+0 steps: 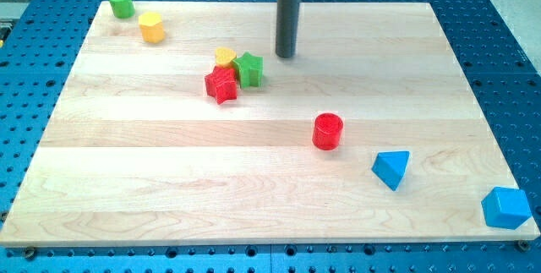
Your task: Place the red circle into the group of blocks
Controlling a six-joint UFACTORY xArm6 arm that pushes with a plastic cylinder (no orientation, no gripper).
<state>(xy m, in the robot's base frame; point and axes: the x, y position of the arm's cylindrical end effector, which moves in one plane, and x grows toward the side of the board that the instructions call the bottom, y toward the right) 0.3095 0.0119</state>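
The red circle (327,131) stands alone right of the board's middle. The group sits up and to its left: a red star (221,84), a green star (249,69) and a yellow block (225,56) touching one another. My tip (286,55) rests on the board just right of the green star, above and left of the red circle, touching neither.
A green cylinder (121,3) and a yellow hexagon block (151,27) stand at the top left. A blue triangle (391,169) lies lower right of the red circle. A blue block (506,207) sits at the bottom right corner of the wooden board (169,188).
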